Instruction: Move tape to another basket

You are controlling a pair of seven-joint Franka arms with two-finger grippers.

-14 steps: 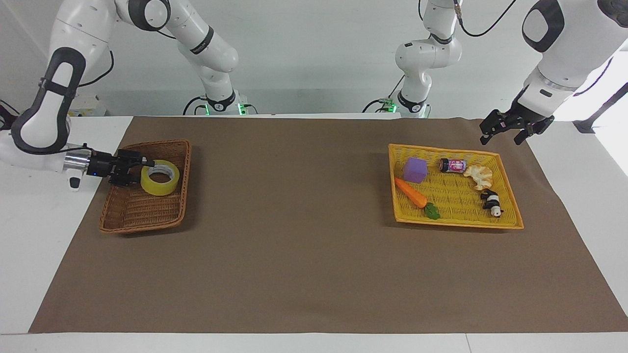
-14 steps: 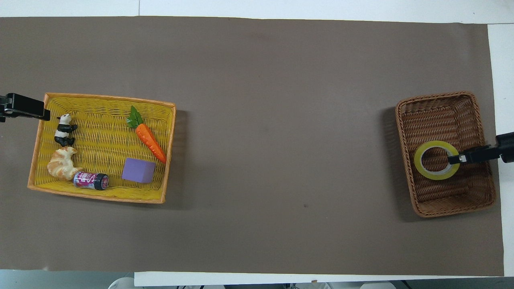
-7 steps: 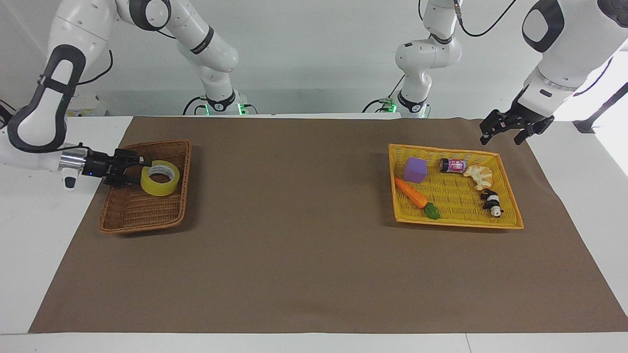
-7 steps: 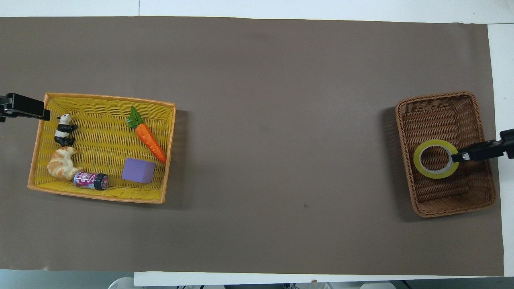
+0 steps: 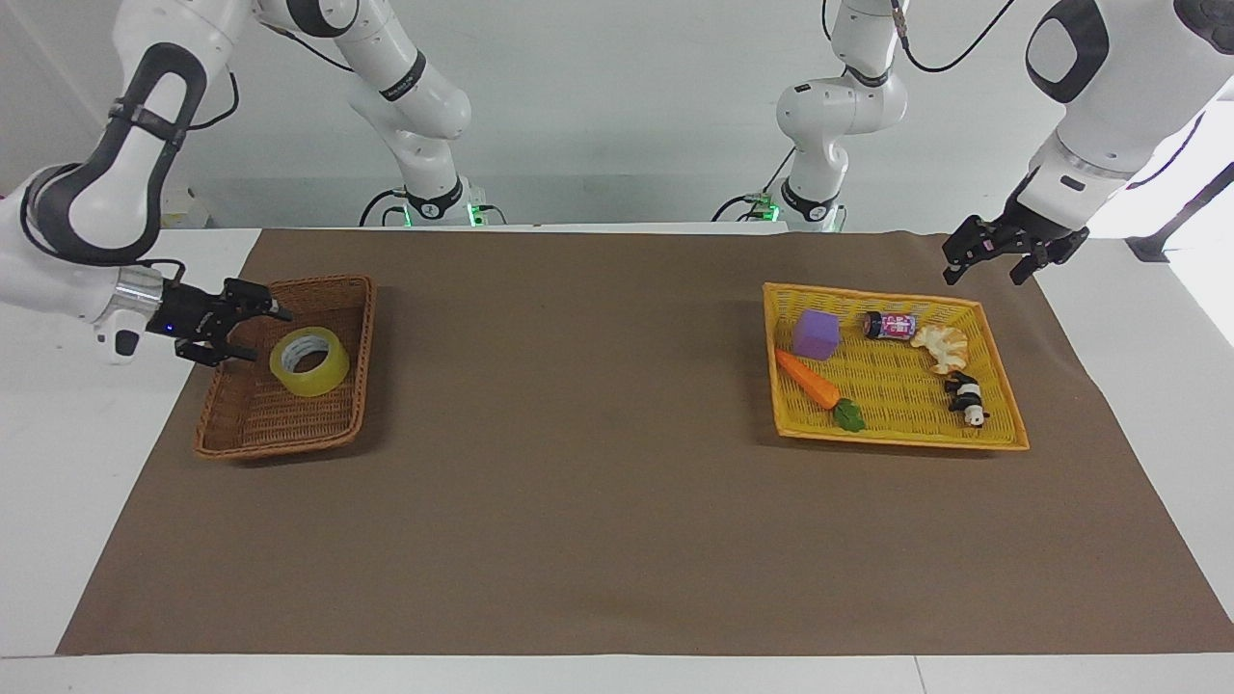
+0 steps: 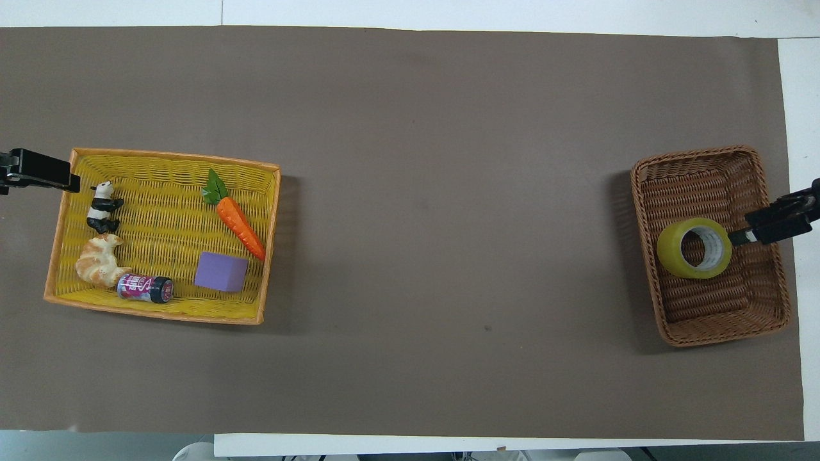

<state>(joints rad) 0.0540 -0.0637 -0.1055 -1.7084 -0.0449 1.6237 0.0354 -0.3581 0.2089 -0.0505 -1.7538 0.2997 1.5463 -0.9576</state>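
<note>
Tape (image 5: 309, 361) lay tilted in basket (image 5: 337, 434). Right claw (image 5: 253, 328) released, empty, over basket rim; snagging wicker risked tipping basket. Left claw (image 5: 988, 255) released, waited.

Facing view: high, across the table (image 5: 617, 617), looking toward both arm bases. Overhead view: steeply down from above the robots' end, set half a turn round. Both wide, sharing the brown mat (image 6: 448, 160), the basket (image 5: 224, 436) (image 6: 647, 186) and yellow tray (image 5: 897, 436) (image 6: 160, 314).

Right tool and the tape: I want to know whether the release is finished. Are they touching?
Apart. In the facing view the open right tool sits beside the tape, with brown basket weave visible between them.
</note>
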